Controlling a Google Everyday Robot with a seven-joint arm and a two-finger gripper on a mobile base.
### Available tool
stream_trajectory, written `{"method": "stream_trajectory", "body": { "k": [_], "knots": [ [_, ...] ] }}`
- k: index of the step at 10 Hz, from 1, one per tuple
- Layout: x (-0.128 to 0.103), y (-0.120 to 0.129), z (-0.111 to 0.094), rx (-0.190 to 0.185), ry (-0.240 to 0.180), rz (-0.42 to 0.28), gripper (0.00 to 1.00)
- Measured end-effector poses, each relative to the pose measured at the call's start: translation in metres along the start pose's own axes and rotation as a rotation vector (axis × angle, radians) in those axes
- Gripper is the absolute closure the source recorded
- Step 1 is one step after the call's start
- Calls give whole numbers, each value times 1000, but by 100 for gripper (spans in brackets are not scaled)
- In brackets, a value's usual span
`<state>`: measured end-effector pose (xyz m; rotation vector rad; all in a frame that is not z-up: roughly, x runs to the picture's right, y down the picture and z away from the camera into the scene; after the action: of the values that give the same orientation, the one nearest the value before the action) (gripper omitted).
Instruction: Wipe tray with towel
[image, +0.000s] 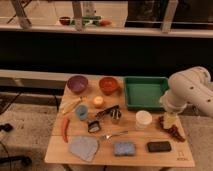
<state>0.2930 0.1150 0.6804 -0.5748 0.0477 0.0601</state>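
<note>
Towel (83, 148) lies flat at the front left of the surface (59, 150), untouched. Tray (145, 93) sits at back right, well apart from it. Gripper (170, 120) hangs just in front of the tray's right corner; jaws wide, gripping nothing discernible.

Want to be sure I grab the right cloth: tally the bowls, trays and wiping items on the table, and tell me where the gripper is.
Bowls: 2, purple bowl, orange bowl
Trays: 1, green tray
Wiping items: 2, towel, blue sponge
Total: 5
The gripper hangs over the table's right side, just in front of the tray.
</note>
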Motion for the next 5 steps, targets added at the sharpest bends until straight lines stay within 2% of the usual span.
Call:
{"method": "stream_trajectory", "body": {
  "k": [5],
  "knots": [
    [0,0,0,0,0,0,20]
  ]
}}
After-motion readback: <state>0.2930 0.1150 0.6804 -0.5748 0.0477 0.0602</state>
